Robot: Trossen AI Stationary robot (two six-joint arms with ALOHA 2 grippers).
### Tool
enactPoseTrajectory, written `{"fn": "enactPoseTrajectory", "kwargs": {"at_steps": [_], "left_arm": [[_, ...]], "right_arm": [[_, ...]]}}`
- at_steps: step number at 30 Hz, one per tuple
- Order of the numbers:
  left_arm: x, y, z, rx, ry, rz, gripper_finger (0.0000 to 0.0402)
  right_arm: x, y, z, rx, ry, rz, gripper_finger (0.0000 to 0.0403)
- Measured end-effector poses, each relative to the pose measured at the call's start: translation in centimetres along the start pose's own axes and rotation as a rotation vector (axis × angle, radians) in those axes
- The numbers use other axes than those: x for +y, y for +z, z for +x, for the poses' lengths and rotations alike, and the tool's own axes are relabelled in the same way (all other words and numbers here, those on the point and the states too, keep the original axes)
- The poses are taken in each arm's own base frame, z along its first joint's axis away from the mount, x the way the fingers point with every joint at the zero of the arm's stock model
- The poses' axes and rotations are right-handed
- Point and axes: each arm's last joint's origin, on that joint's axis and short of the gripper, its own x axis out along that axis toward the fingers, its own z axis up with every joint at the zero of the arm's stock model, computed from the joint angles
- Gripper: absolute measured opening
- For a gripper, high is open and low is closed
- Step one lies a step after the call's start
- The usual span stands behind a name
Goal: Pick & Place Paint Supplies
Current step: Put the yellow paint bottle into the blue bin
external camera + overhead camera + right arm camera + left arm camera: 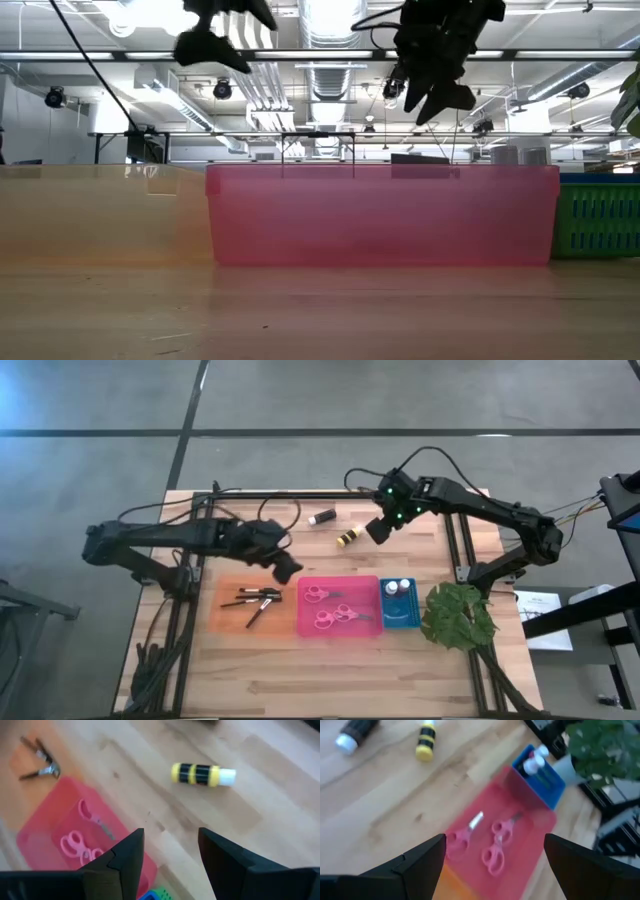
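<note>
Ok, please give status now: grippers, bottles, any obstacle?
Both grippers open, empty: left, right. Yellow bottle and black bottle loose on table. Nothing blocking.

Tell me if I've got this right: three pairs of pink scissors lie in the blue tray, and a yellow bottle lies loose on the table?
Not quite. The three pairs of scissors lie in the pink tray, not the blue tray, which holds two bottles. The high view shows this. The yellow bottle does lie loose on the table.

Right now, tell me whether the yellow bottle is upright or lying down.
Lying down: the yellow bottle rests on its side on the bare table, outside the trays.
</note>
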Motion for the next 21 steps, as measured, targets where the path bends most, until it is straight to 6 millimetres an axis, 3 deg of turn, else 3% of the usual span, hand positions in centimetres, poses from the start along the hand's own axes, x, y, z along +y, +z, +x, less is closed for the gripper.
{"fn": "enactPoseTrajectory", "kwargs": {"at_steps": [9,13,17,21], "left_arm": [[1.8,5.0,8.3,0.052,0.147,0.051,0.0342],[1.8,7.3,12.0,0.054,0.158,0.245,0.0319],[1.8,7.7,15.5,0.054,0.146,0.511,0.0286],[3.5,6.7,18.7,0.102,0.183,0.570,0.0271]], "right_arm": [[-1.6,0.2,-2.4,-0.052,0.047,0.081,0.0183],[-1.4,-0.4,-4.4,-0.109,0.077,0.056,0.0183],[-1.2,-1.2,-6.5,-0.169,0.103,0.047,0.0183],[-1.0,-1.9,-8.1,-0.220,0.117,0.044,0.0183]]}}
